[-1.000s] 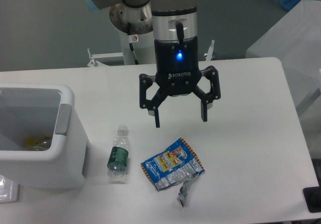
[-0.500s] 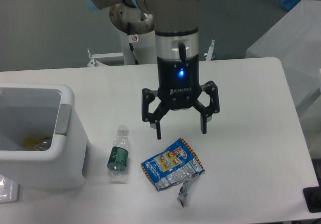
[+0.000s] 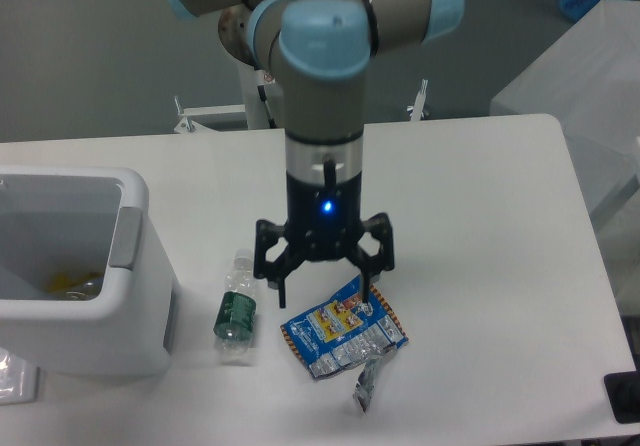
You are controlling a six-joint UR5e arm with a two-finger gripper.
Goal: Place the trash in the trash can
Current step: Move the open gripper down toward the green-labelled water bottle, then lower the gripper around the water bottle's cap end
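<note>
Nearest the tabletop's [image 3: 480,266] front edge: foil scrap [image 3: 366,382], touching the snack bag [image 3: 343,329] just behind it. Bottle [image 3: 236,307] lies left of bag, beside the bin [image 3: 90,266]. Claw [image 3: 325,288] spread apart, empty, over bag's far edge.

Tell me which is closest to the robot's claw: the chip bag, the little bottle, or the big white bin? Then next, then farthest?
From the gripper:
1. Snack bag, right under it.
2. Bottle, just to the camera's left.
3. Trash can, farthest, at the table's left edge.
</note>
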